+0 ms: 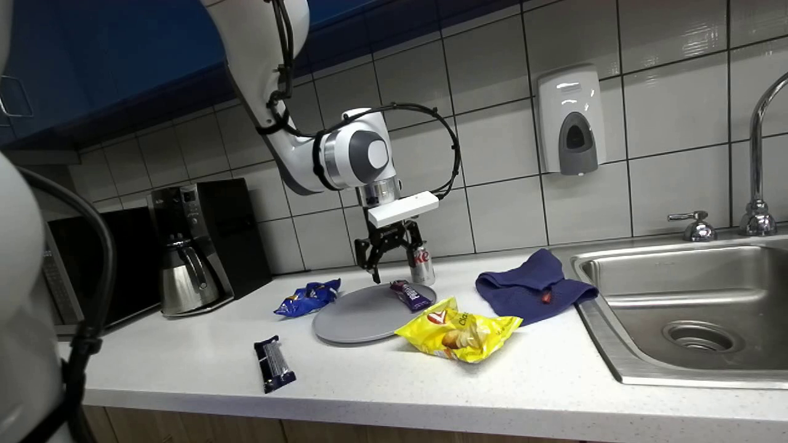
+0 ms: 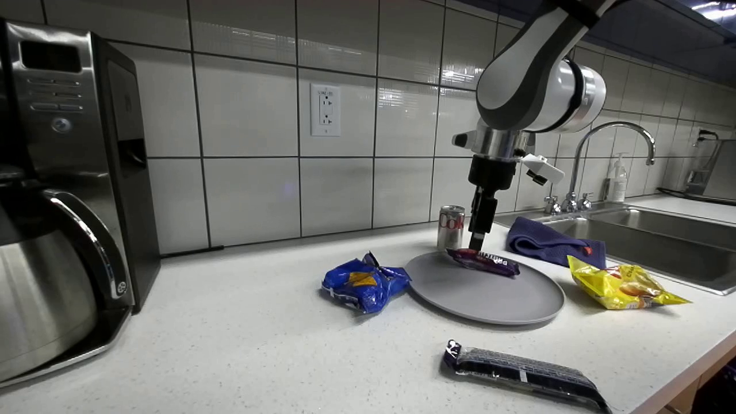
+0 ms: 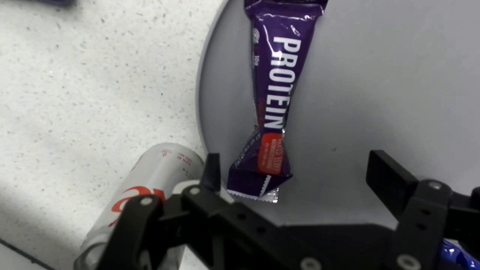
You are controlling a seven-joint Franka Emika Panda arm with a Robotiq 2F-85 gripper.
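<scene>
My gripper [image 3: 294,165] is open and empty, pointing down above the back part of a grey round plate [image 3: 337,93]. It also shows in both exterior views [image 1: 395,272] [image 2: 476,244]. A purple protein bar [image 3: 279,82] lies on the plate near its edge, with its crimped end close to one finger in the wrist view. The bar also shows in both exterior views [image 1: 411,295] [image 2: 486,264]. A silver soda can [image 3: 150,187] stands just off the plate, beside the same finger, which partly hides it. It also shows in an exterior view [image 2: 451,227].
A blue snack bag [image 2: 365,284] and a yellow chip bag [image 1: 458,332] lie by the plate. A dark wrapped bar [image 1: 273,363] lies near the counter's front edge. A purple cloth [image 1: 532,289] lies beside the sink [image 1: 606,320]. A coffee maker [image 1: 212,240] stands at the far end.
</scene>
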